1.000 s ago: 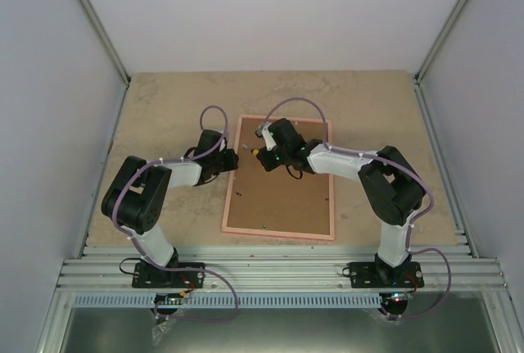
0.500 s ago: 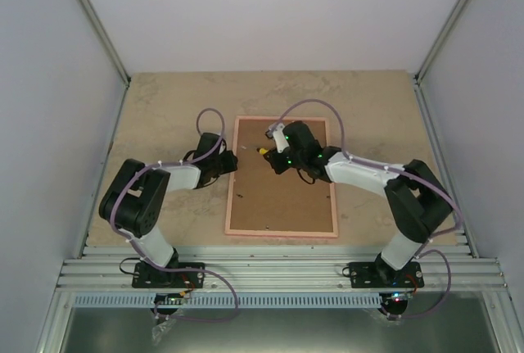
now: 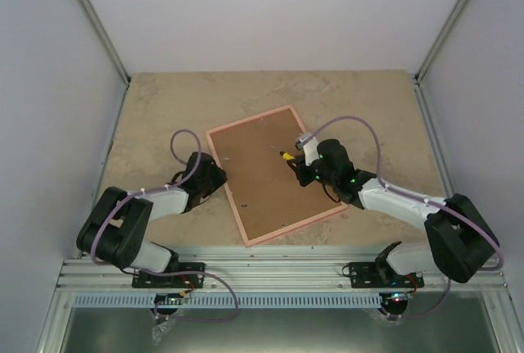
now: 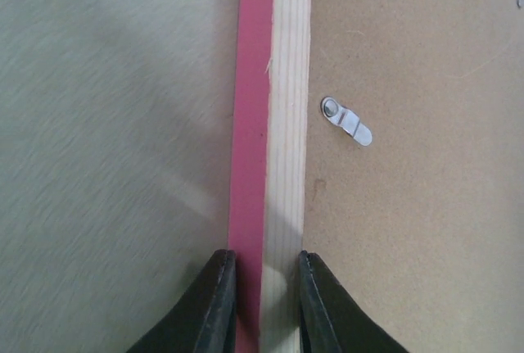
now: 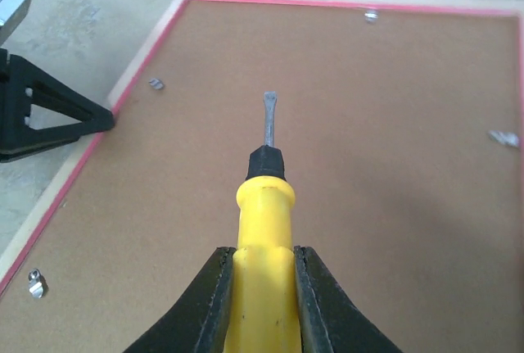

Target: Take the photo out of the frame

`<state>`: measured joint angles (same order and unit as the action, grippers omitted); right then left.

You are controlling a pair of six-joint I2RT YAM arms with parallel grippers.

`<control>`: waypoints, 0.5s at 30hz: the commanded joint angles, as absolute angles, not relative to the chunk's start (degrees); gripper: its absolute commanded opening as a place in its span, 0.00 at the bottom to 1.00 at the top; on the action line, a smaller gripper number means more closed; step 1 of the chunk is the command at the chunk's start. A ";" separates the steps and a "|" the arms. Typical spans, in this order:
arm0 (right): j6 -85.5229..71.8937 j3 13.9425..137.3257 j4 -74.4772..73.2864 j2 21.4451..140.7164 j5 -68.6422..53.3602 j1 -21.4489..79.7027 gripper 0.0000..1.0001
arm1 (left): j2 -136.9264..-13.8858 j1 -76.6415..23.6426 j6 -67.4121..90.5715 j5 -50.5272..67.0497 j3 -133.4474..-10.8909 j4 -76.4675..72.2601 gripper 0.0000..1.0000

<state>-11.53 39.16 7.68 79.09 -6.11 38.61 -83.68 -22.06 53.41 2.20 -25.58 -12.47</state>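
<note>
The pink frame (image 3: 246,230) lies face down and turned at an angle on the table, its brown fibreboard back (image 3: 270,171) up. The photo is hidden under the back. My left gripper (image 3: 221,176) is shut on the frame's left rail (image 4: 268,124), one finger on each side. A small metal clip (image 4: 345,120) sits on the back beside the rail. My right gripper (image 3: 304,169) is shut on a yellow-handled screwdriver (image 5: 264,230), its metal tip (image 5: 269,115) held above the middle of the back. The left gripper's fingers (image 5: 49,115) show at the frame's edge in the right wrist view.
Several small metal clips (image 5: 502,137) sit round the edge of the back, one near the top rail (image 5: 371,15) and one at the lower left (image 5: 34,283). Beige table top (image 3: 155,107) surrounds the frame. Enclosure walls (image 3: 49,83) stand on both sides.
The frame has swung counter-clockwise and slid towards the near left with my left gripper on its rail. My right gripper with the screwdriver has moved right and nearer.
</note>
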 commanded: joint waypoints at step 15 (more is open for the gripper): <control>-10.38 27.92 17.32 65.95 -5.56 36.83 0.00 | -67.67 -30.37 71.68 -9.96 -23.15 10.65 0.44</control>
<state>-11.11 29.17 13.72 67.31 -5.61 37.04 -70.76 -30.26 75.90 -3.95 -18.83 -4.71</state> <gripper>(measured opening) 0.172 0.373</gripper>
